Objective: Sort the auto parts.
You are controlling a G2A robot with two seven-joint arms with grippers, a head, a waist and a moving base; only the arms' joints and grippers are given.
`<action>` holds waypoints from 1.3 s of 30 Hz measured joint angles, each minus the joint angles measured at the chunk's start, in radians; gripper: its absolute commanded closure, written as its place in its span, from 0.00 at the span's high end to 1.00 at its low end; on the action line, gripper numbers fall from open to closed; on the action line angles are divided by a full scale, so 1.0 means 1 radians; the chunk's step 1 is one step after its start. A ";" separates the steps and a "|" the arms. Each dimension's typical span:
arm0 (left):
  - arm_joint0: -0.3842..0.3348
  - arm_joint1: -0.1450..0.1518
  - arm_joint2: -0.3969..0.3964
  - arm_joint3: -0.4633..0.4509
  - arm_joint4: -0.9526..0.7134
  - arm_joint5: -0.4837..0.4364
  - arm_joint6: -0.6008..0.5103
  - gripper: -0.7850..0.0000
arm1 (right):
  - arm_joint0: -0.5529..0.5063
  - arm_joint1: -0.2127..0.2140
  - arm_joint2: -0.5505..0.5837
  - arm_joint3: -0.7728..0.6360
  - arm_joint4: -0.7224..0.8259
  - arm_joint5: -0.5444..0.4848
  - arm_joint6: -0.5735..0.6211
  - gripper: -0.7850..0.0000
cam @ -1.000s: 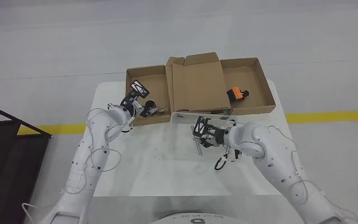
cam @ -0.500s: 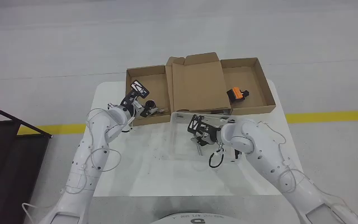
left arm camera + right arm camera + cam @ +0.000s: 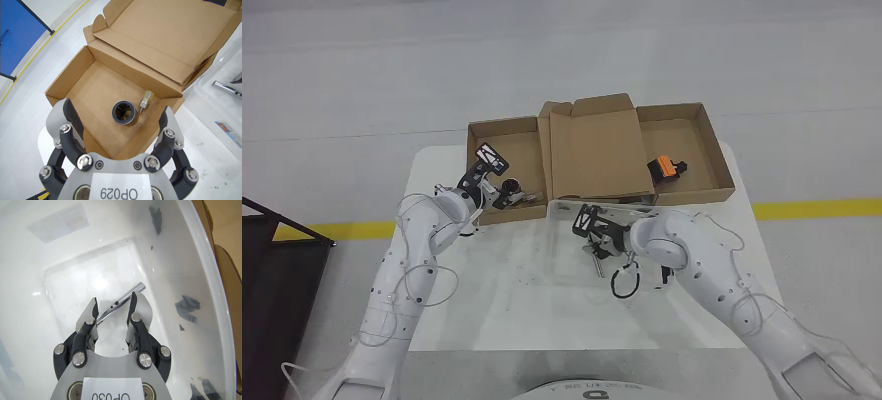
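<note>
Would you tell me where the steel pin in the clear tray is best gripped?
Likely mid-length on the steel pin, by its small holes, from above, right claw across its width: it lies flat and slender in the clear tray.

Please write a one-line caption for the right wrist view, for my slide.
Open right end effector straddling a steel pin inside the white tray.

- Short black cylindrical sleeve with a hollow bore (image 3: 123, 115): on the floor of the left cardboard box compartment (image 3: 98, 79).
- Small brass-and-steel threaded fitting (image 3: 145, 101): lying flat just beside the sleeve.
- Polished steel rod with small holes (image 3: 121, 303): flat in the clear plastic tray (image 3: 56, 279).
- Orange-and-black blocky part (image 3: 666, 166): in the right cardboard box compartment (image 3: 707, 140).
</note>
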 measured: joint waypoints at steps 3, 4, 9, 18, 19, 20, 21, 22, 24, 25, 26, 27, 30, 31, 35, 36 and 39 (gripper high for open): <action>0.000 0.000 0.000 0.000 0.000 0.000 0.000 1.00 | 0.008 -0.003 -0.008 0.003 -0.001 0.006 0.007 0.45; 0.000 0.000 0.000 0.000 0.000 0.000 0.000 1.00 | 0.011 -0.004 -0.010 0.004 -0.001 0.007 0.010 0.45; 0.000 0.000 0.000 0.000 0.000 0.000 0.000 1.00 | 0.027 -0.010 -0.028 0.017 -0.005 0.021 0.035 0.44; 0.000 0.000 0.000 0.000 0.000 0.000 0.000 1.00 | 0.051 -0.019 -0.055 0.042 -0.021 0.039 0.057 0.00; 0.000 0.000 0.000 0.000 0.000 0.000 0.000 1.00 | 0.052 -0.020 -0.056 0.043 -0.023 0.038 0.057 0.00; 0.000 0.000 0.000 0.000 0.000 0.000 0.000 1.00 | 0.053 -0.020 -0.057 0.045 -0.024 0.038 0.057 0.00; 0.000 0.000 0.000 0.000 0.000 0.000 0.000 1.00 | 0.054 -0.021 -0.058 0.046 -0.025 0.037 0.056 0.00; 0.000 0.000 0.000 0.000 0.000 0.000 0.000 1.00 | 0.054 -0.021 -0.058 0.046 -0.025 0.037 0.055 0.00; 0.000 0.000 0.000 0.000 0.000 0.000 0.000 1.00 | 0.055 -0.021 -0.059 0.047 -0.026 0.031 0.050 0.00; 0.000 0.000 0.000 0.000 0.000 0.000 0.000 1.00 | 0.055 -0.021 -0.058 0.046 -0.025 0.025 0.045 0.00; 0.000 0.000 0.000 0.000 0.000 0.000 0.000 1.00 | 0.054 -0.020 -0.056 0.045 -0.023 0.016 0.039 0.00; 0.000 0.000 0.000 0.000 0.000 0.000 0.000 1.00 | 0.052 -0.019 -0.052 0.040 -0.019 0.001 0.028 0.00; 0.000 0.000 0.000 0.000 0.000 0.000 0.000 1.00 | 0.039 -0.011 -0.034 0.022 -0.014 -0.042 -0.004 0.00; 0.000 0.000 0.000 0.000 0.000 0.000 0.000 1.00 | 0.034 -0.008 -0.026 0.016 -0.012 -0.058 -0.016 0.00; 0.000 0.000 0.000 0.000 0.000 0.000 0.000 1.00 | 0.004 0.009 0.014 -0.015 -0.005 -0.137 -0.074 0.00; 0.000 0.000 0.000 0.000 0.000 0.000 0.000 1.00 | -0.007 0.014 0.028 -0.025 -0.004 -0.161 -0.093 0.00; 0.000 0.000 0.000 0.000 0.000 0.000 0.000 1.00 | -0.032 0.027 0.064 -0.043 -0.009 -0.204 -0.139 0.00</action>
